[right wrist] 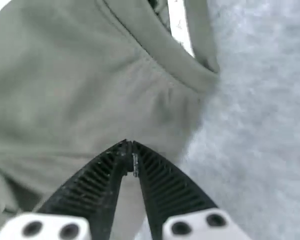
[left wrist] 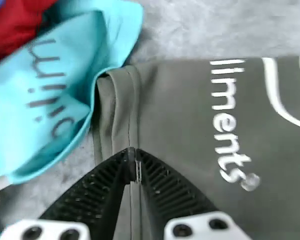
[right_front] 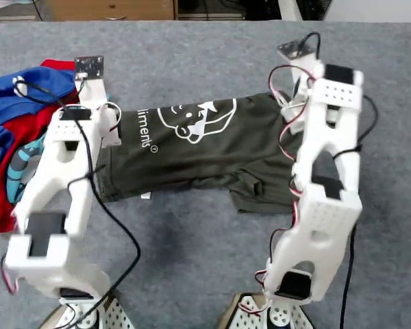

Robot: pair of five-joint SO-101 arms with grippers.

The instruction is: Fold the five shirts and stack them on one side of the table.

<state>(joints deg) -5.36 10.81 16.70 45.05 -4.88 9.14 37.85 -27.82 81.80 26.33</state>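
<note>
Fold one in hand: olive-green cotton T-shirt with white print [right_front: 192,154] lies flat on the grey carpeted table [right_front: 192,240]; left gripper [left wrist: 133,167] shut and empty just above its hem, right gripper [right wrist: 130,157] shut and empty above cloth near the collar; next, open the right gripper for a new grip; red, blue and turquoise shirt heap [right_front: 14,137] waits alongside.

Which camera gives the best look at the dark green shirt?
The high view: the dark green shirt lies spread on the table between the arms, print showing. The left wrist view shows one hemmed edge and some lettering; the right wrist view, a seamed edge.
</note>
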